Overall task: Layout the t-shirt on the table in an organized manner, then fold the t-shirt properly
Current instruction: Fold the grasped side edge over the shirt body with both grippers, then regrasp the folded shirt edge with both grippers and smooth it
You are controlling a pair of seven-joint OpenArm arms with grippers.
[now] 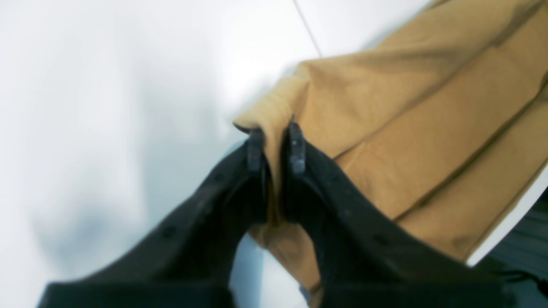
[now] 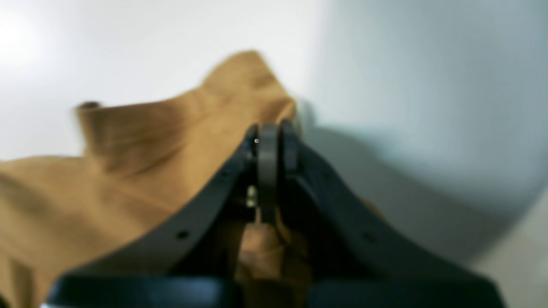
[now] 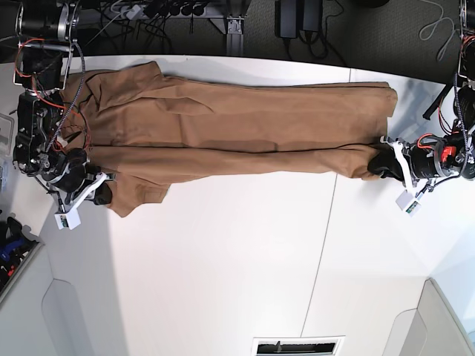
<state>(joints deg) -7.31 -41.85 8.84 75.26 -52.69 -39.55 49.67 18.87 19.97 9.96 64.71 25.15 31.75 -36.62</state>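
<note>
We have the t-shirt (image 3: 237,130) stretched between us on the worktop (image 3: 223,259). Our left gripper (image 1: 276,143) pinches a cloth edge; our right gripper (image 2: 272,141), though blurred, seems clamped on cloth too.

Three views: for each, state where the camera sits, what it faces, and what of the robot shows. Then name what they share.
Left wrist: rides the left arm, looks along the left gripper, shut on a t-shirt edge above the table.
Right wrist: rides the right arm, looks along the right gripper, clamped on cloth.
Base: overhead, facing down; both arms show at the stretched shirt's ends.
Shared: the shirt, the table and both grippers.
</note>
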